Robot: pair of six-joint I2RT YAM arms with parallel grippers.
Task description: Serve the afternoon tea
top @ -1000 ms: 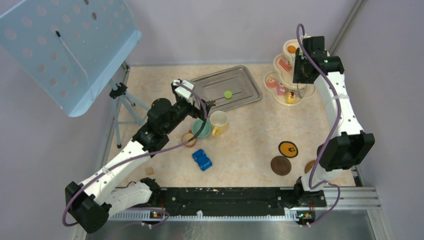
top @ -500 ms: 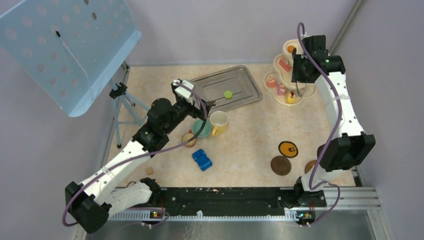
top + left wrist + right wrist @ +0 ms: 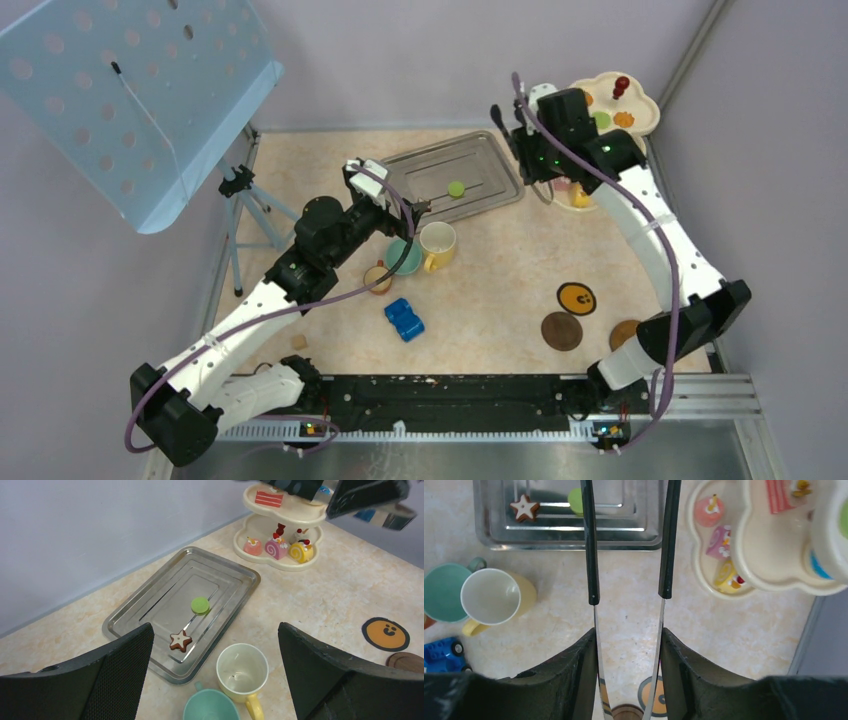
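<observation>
My right gripper [image 3: 629,652] is shut on black tongs [image 3: 591,555]; their two arms stand apart and reach over the steel tray [image 3: 494,535], empty between them. It also shows in the top view [image 3: 522,150], between tray and stand. On the tray lie a star cookie [image 3: 524,507] and a green macaron [image 3: 575,501]. The cream tiered stand [image 3: 645,112] holds several small cakes [image 3: 276,547]. My left gripper [image 3: 215,630] is open and empty above the yellow-and-cream mug [image 3: 242,670] and the teal cup [image 3: 215,707]. The small brown cup [image 3: 377,277] stands beside them.
A blue toy car [image 3: 404,319] lies in front of the cups. Round coasters sit at the front right: an orange-faced one [image 3: 576,298], a brown one [image 3: 561,331], and one [image 3: 622,333] partly behind my right arm. A tripod [image 3: 245,205] with a perforated blue panel stands at the left.
My right arm has swung left from the stand toward the tray, carrying the tongs; the stand's top tier now shows. The left arm has not moved.
</observation>
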